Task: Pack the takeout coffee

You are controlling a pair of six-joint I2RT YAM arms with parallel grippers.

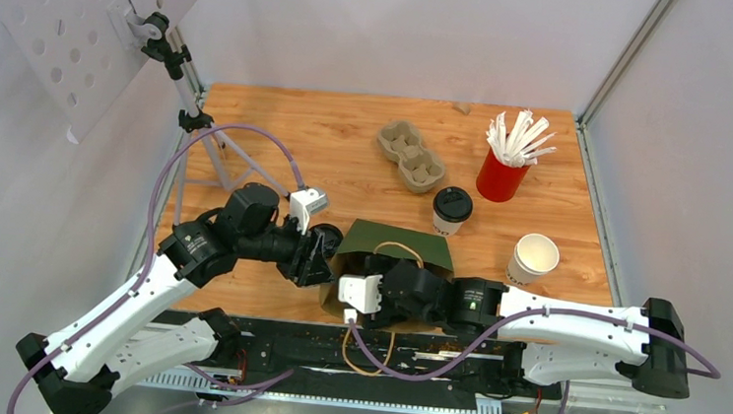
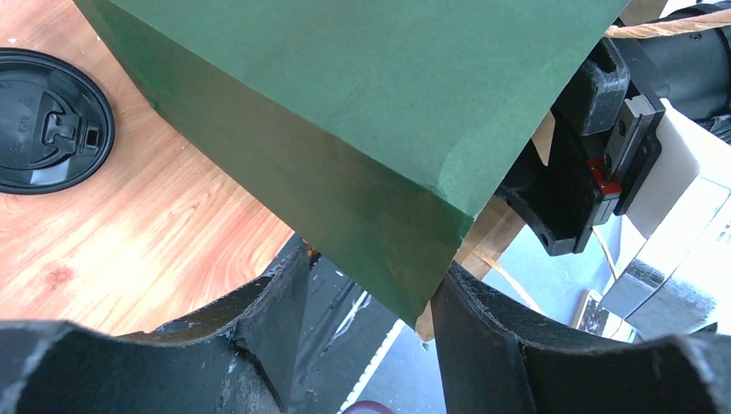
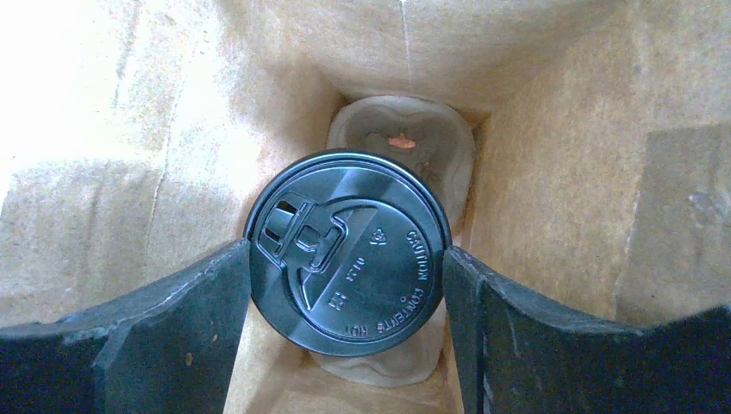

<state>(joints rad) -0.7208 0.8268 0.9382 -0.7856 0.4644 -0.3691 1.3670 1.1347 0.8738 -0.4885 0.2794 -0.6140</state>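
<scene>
**A:** Entry one, closest in?
**B:** Entry one: right gripper [image 3: 346, 259]. Its fingers stand either side of a black lid and press on its rim, so it is closed on the lidded cup [image 3: 362, 224]. That cup is down inside the green bag [image 1: 394, 241], with brown paper walls all round it.
**A:** Beneath it?
**B:** One pulp tray [image 3: 401, 129], pale, on the bag floor. I cannot tell whether the cup sits in a well.
**A:** Entry two?
**B:** Entry two: left gripper [image 2: 371, 272], fingers astride the bag's outer corner. Green paper touches one finger; I cannot tell whether the jaws pinch it.
**A:** Table stock?
**B:** One loose lid [image 2: 47, 121], flat on the wooden table [image 2: 172, 224] beside the bag. One second lidded cup [image 1: 451, 211], upright, just beyond the bag. One open cup [image 1: 534, 258], to its right. One pulp carrier [image 1: 411, 156], further back. One red cup [image 1: 500, 178] holding white stirrers [image 1: 518, 135], back right
</scene>
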